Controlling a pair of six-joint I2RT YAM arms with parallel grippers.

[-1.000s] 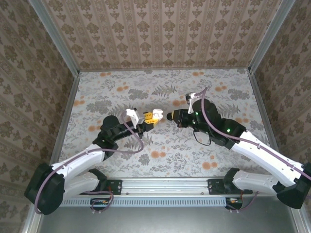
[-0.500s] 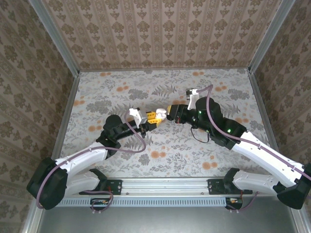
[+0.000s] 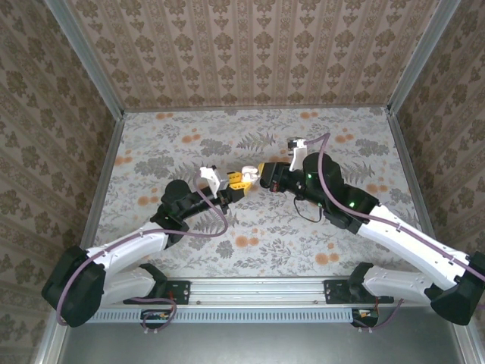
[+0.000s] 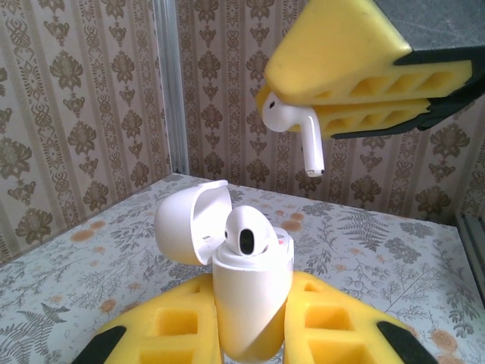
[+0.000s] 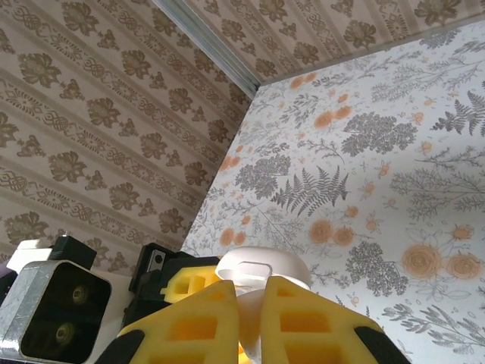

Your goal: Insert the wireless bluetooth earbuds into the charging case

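In the left wrist view my left gripper [image 4: 254, 322] is shut on a white charging case [image 4: 254, 292] held upright, its lid [image 4: 189, 227] flipped open to the left. One white earbud [image 4: 248, 231] sits in the case. Just above it hangs the other earbud [image 4: 292, 121], stem pointing down, pinched in my right gripper's yellow fingers [image 4: 341, 68]. The right wrist view has my right gripper [image 5: 251, 288] shut on that earbud [image 5: 248, 322], with the case lid [image 5: 261, 267] right beyond it. From the top, left gripper [image 3: 236, 186] and right gripper [image 3: 263, 177] meet above the table's middle.
The floral table [image 3: 341, 144] is bare around both arms. Patterned walls with metal corner posts [image 4: 168, 83] enclose it at the back and sides. The left wrist's camera housing [image 5: 53, 311] sits close beside my right fingers.
My right gripper has moved left with the earbud until it hangs over the open case. The left gripper has shifted slightly and keeps its hold on the case.
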